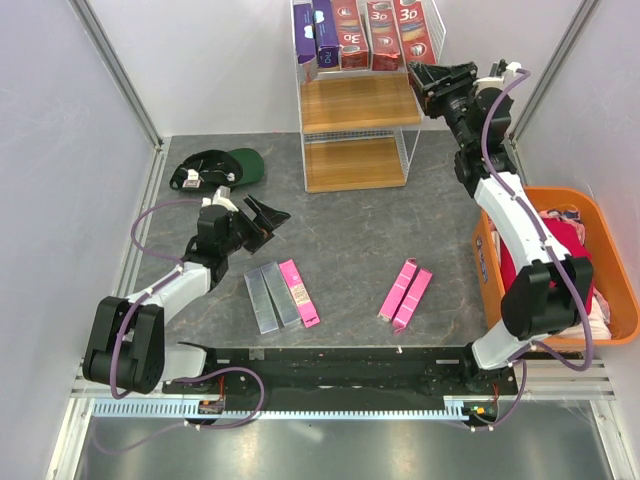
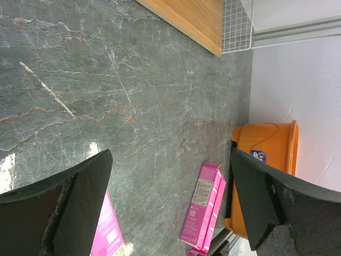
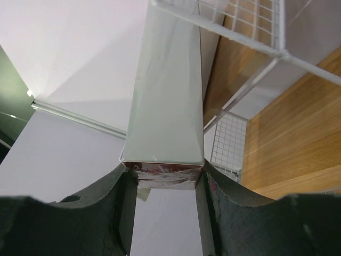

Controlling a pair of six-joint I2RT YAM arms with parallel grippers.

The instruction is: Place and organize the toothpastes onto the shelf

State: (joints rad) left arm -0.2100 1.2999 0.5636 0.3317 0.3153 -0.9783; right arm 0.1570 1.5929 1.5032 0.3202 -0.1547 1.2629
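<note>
Right wrist view: my right gripper [image 3: 165,181] grips the near end of a carton [image 3: 168,106] that I judge light, stiff but crushable and best pinched across its narrow sides, up beside the shelf [image 3: 277,122] beyond, while my left gripper [image 1: 268,222] hangs wide open.

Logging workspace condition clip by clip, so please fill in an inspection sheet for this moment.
Surface: dark grey marbled table.
Job's things: purple and dark red cartons in a row atop the shelf; two silver-grey cartons and three pink cartons lying on the table.
Clutter: green cap; orange basket holding cloth.
Grippers: left gripper open, empty; right gripper shut on a held carton at the shelf.
Cables: purple cables along both arms.
Surroundings: white walls, metal rails.
</note>
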